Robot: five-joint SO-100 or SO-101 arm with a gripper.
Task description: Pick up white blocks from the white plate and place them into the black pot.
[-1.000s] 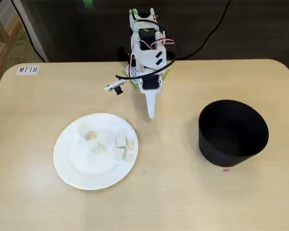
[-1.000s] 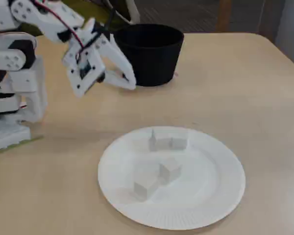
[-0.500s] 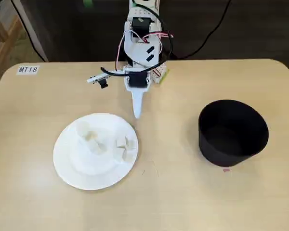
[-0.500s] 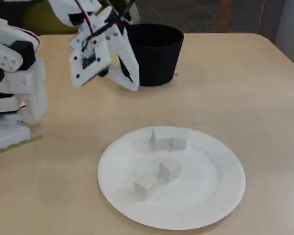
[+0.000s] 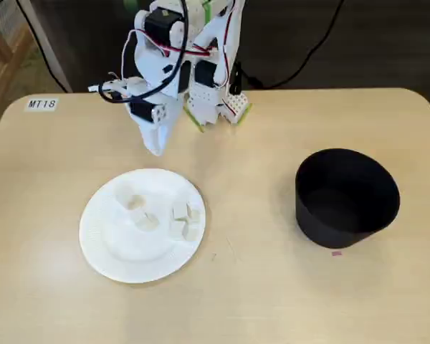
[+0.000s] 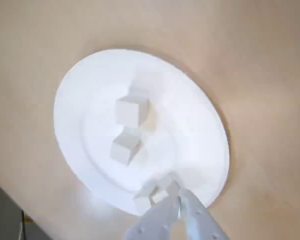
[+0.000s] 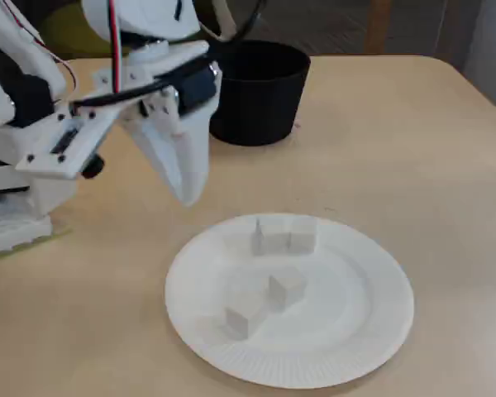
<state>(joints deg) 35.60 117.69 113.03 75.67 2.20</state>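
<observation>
Approach step. Pincer (image 7: 188, 194) pressed narrow, empty, hanging above bench (image 5: 258, 287) just off plate's far rim. White blocks (image 5: 183, 221) all on white plate (image 5: 104, 247), lower left of frame; black pot (image 5: 346, 197) at right, nothing visible inside. Next, I reckon: spread the pincer, drop over one block.

Even, bright indoor light; soft shadows. Wrist view blurred, white plate (image 6: 90, 165) overexposed toward 7 o'clock.

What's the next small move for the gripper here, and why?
Probably open and descend toward the plate. The gripper looks shut and empty, raised beside the rim, the white blocks all lie on the plate, and the black pot looks empty.
</observation>
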